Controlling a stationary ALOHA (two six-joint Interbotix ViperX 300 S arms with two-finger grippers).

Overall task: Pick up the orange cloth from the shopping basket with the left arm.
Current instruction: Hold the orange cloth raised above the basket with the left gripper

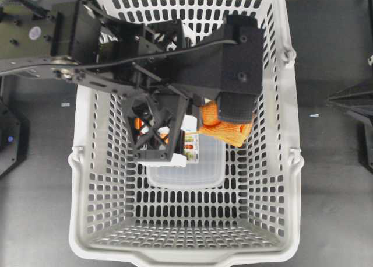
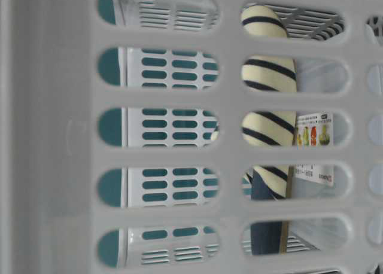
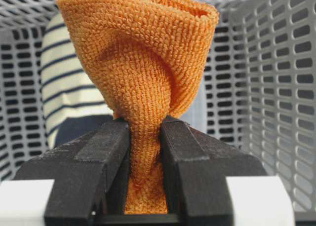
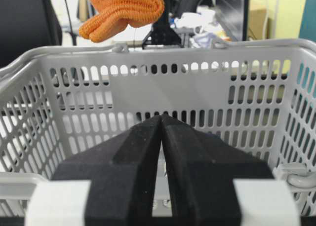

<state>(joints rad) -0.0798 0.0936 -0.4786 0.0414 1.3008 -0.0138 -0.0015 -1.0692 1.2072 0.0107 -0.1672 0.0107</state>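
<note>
My left arm (image 1: 116, 51) reaches over the grey shopping basket (image 1: 81, 179). Under my gripper (image 1: 201, 118) hangs the orange cloth (image 1: 224, 129), above a clear plastic container (image 1: 201, 168) with a printed label (image 1: 190, 146).

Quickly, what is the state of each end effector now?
Left end effector: closed on the bright orange terry cloth.
Right end effector: closed, holding nothing.

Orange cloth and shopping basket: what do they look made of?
The orange cloth looks like soft terry fabric: looped, nubbly pile, bunching where the left claw pinches it. The shopping basket looks like moulded light grey plastic, smooth, with slotted walls.
</note>
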